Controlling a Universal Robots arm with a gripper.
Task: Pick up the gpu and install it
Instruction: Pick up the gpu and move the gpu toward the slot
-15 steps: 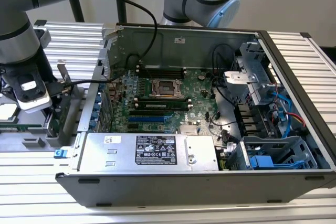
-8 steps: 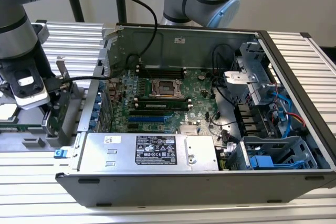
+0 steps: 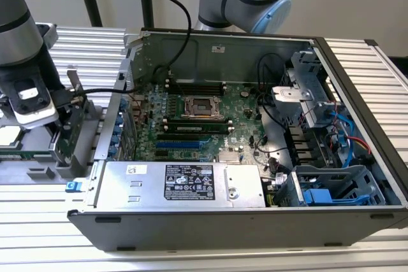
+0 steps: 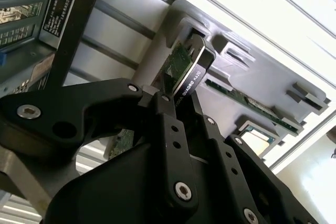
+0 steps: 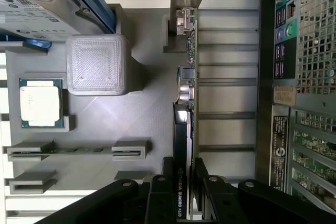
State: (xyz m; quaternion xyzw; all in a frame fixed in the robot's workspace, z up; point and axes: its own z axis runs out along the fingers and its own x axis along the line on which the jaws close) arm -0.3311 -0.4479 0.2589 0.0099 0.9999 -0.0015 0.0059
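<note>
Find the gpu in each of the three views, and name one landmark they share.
Exterior view: the gpu stands on edge at the exterior view's left, outside the computer case.
Second wrist view: the gpu juts out just beyond the gripper, edge toward the camera.
First wrist view: the gpu is edge-on, standing in the grey holder.
Shared landmark: the computer case.

Even, bright light falls on my worktop (image 3: pixel 360 58). In the second wrist view its slats blow out white, a glint rims the gpu (image 4: pixel 193 72), and my jaws read as dark shadow.
</note>
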